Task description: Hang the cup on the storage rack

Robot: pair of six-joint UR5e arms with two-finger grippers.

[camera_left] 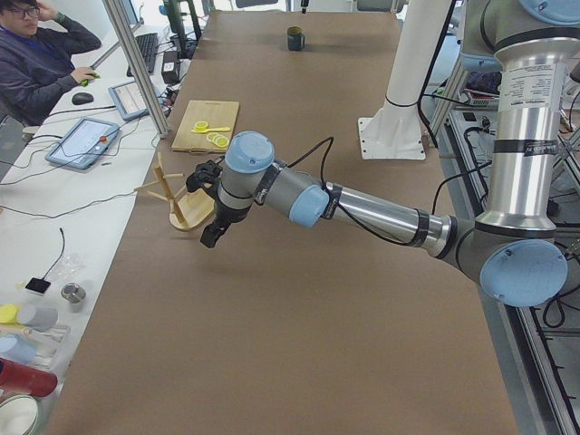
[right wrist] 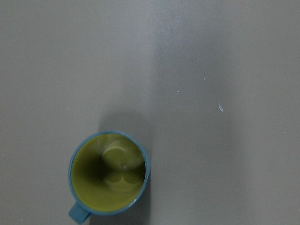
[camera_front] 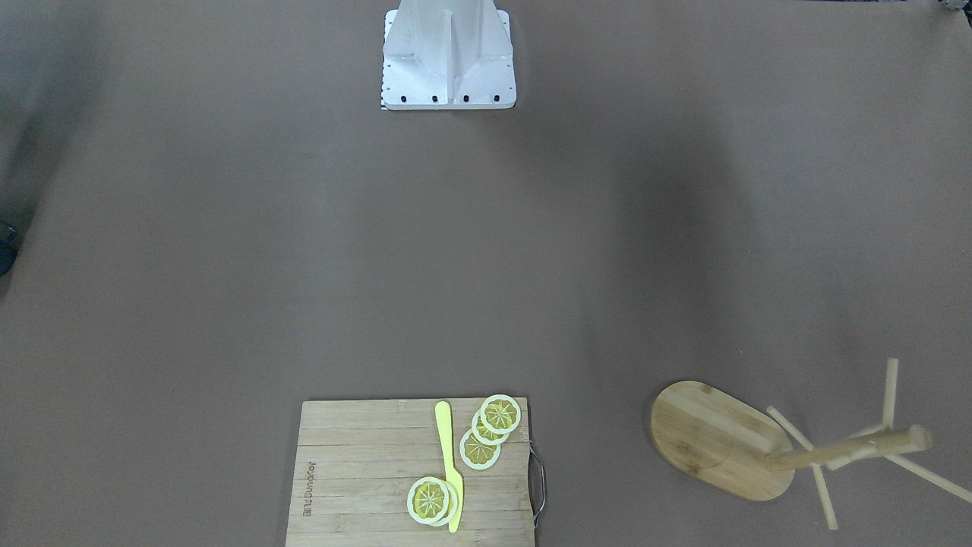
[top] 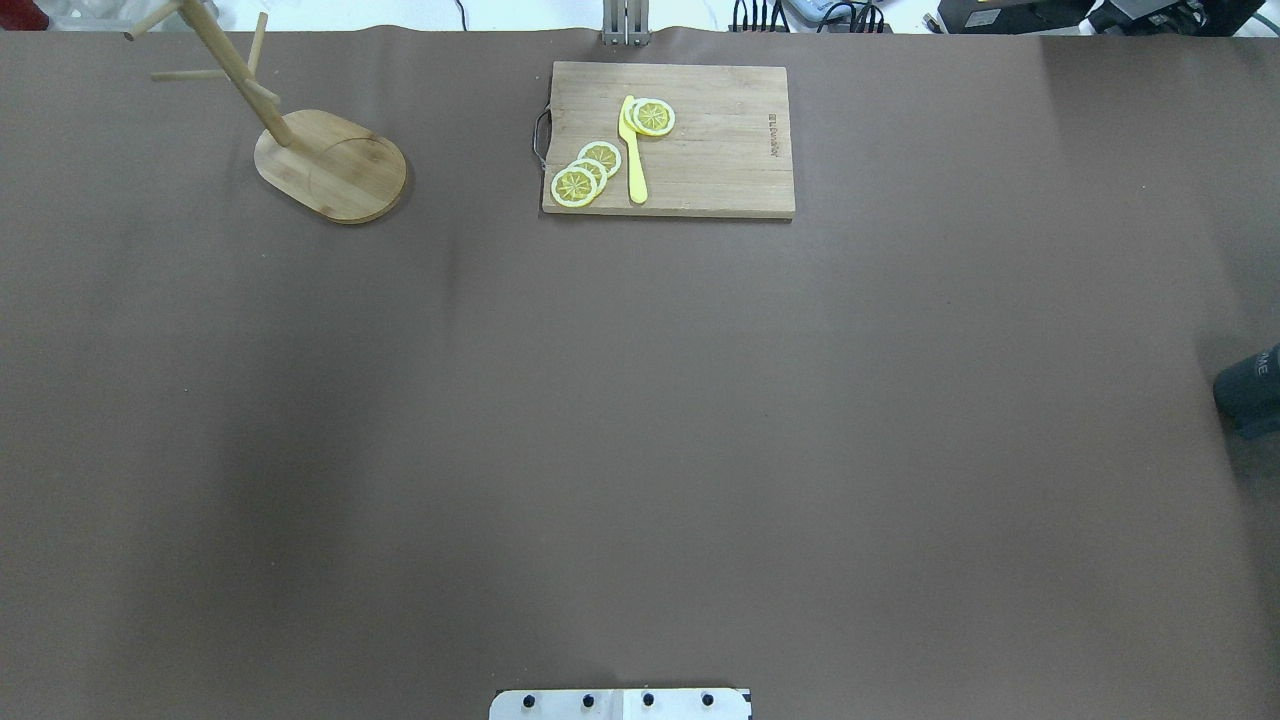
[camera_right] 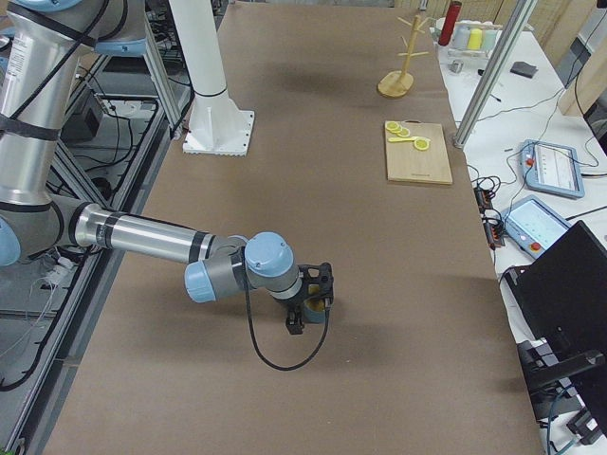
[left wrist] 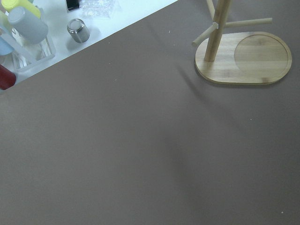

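The cup (right wrist: 108, 173), slate-blue with a yellowish-green inside, stands upright on the brown table, handle toward the lower left in the right wrist view. It shows at the right edge of the overhead view (top: 1250, 390). The right gripper (camera_right: 305, 313) hovers just above it; it is open. The storage rack (top: 330, 165), a wooden mug tree on an oval base, stands at the far left corner and carries nothing on its pegs (left wrist: 243, 56). The left gripper (camera_left: 210, 234) hangs above the table beside the rack (camera_left: 172, 195); it is open.
A slatted cutting board (top: 690, 140) with lemon slices and a yellow knife (top: 634, 150) lies at the far middle. The robot's white base (camera_front: 448, 57) is at the near edge. A side table with cups and a steel tin (left wrist: 77, 30) borders the rack's end.
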